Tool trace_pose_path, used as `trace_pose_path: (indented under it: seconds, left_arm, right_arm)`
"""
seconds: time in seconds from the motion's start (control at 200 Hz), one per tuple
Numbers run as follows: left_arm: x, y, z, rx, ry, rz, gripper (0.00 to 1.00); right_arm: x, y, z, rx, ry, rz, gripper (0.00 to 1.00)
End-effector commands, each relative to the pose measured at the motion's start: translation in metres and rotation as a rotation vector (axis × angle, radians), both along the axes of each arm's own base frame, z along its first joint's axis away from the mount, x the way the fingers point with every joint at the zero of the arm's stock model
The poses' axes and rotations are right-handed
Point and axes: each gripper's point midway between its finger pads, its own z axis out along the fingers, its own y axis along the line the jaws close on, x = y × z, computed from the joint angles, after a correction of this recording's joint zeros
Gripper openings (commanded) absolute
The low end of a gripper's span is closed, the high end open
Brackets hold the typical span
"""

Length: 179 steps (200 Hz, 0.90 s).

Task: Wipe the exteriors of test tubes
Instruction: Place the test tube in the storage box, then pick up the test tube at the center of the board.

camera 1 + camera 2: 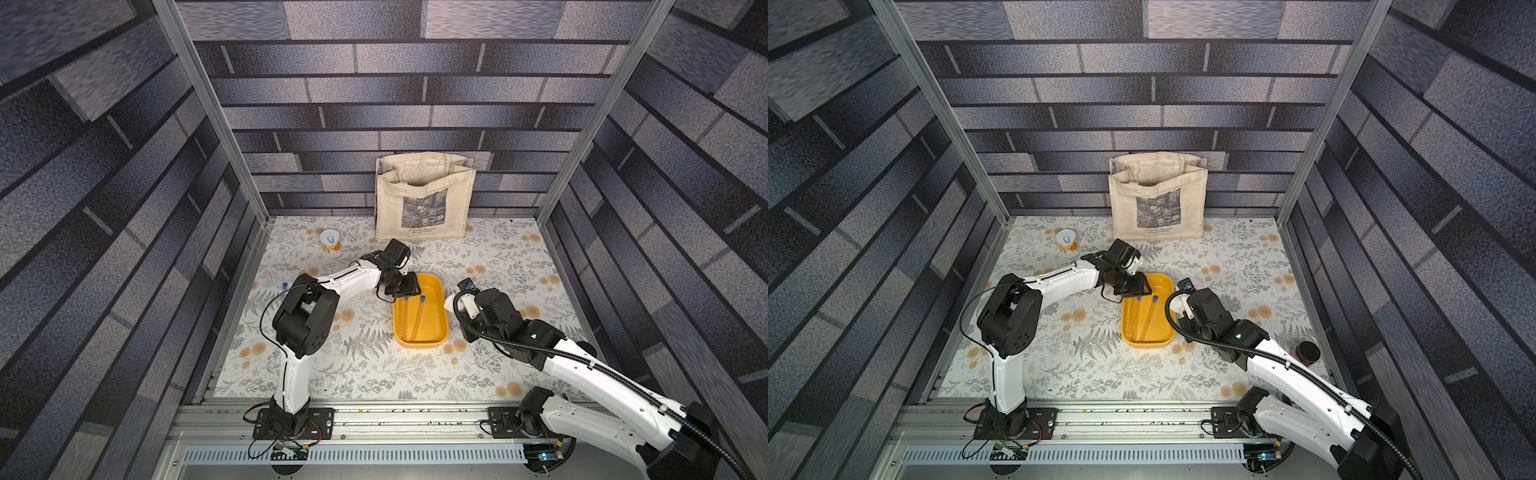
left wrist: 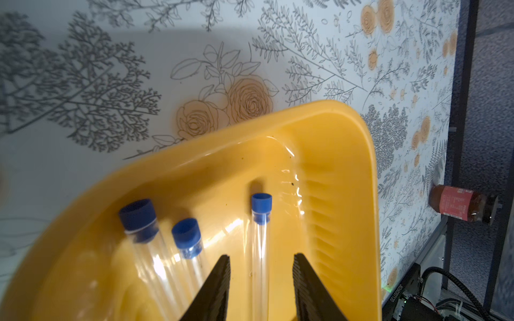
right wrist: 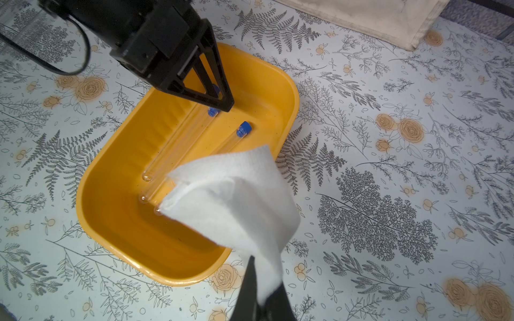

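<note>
**Left gripper (image 2: pixel 261 257) open over tray; right gripper (image 3: pixel 264 291) clamped on cloth**

1. Left gripper. Jaws stand apart above the far end of the yellow tray (image 2: pixel 347 119), with the fingers (image 2: pixel 219 283) pointing down into it. In the left wrist view one tube (image 2: pixel 260 250) appears between the two fingers with a clear gap on each side, and no contact is visible. Whether the tips reach down to tube level cannot be determined.

2. Test tubes (image 3: pixel 178 144). Three clear tubes lie flat on the tray floor, running along its length, with their blue caps toward the tray's far end. Two lie close together on the side of the tray toward the left arm. The third lies apart from them, nearer the side toward the right arm.

3. Right gripper. Jaws are closed on a white cloth (image 3: pixel 230 200). The gripper sits just outside the tray's long side, toward the right arm. In the right wrist view the hanging cloth covers most of the third tube.

4. Surroundings. A cream tote bag (image 1: pixel 424 199) stands upright well beyond the tray's far end.
</note>
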Motion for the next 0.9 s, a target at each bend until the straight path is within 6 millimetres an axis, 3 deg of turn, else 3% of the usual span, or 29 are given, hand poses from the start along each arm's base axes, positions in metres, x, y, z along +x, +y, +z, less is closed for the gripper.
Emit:
trace_pose_path:
  seconds: [0.0, 0.215, 0.331, 0.401, 0.491, 0.606, 0.791, 0.892]
  left_arm:
    - [0.012, 0.04, 0.056, -0.01, -0.117, 0.101, 0.45]
    - [0.025, 0.16, 0.076, 0.087, -0.143, 0.342, 0.63]
    - [0.024, 0.225, 0.073, 0.159, -0.121, 0.468, 0.82]
    - [0.021, 0.26, 0.067, 0.215, -0.094, 0.536, 0.99]
    - [0.017, 0.295, 0.055, 0.274, -0.049, 0.601, 1.0]
    - [0.017, 0.323, 0.04, 0.317, 0.002, 0.652, 1.0]
    - [0.025, 0.345, 0.018, 0.396, 0.07, 0.655, 1.0]
    - [0.03, 0.352, 0.006, 0.441, 0.103, 0.643, 0.79]
  right_arm:
    - [0.002, 0.004, -0.003, 0.018, 0.019, 0.001, 0.0]
    - [0.001, 0.029, -0.008, 0.093, 0.067, 0.075, 0.0]
    - [0.002, 0.039, -0.009, 0.111, 0.076, 0.104, 0.0]
    - [0.003, 0.044, -0.008, 0.118, 0.081, 0.125, 0.0]
    - [0.004, 0.05, -0.007, 0.122, 0.088, 0.15, 0.0]
    - [0.005, 0.054, -0.005, 0.124, 0.083, 0.168, 0.0]
    - [0.003, 0.053, -0.006, 0.122, 0.074, 0.181, 0.0]
    - [0.001, 0.052, -0.007, 0.122, 0.071, 0.184, 0.0]
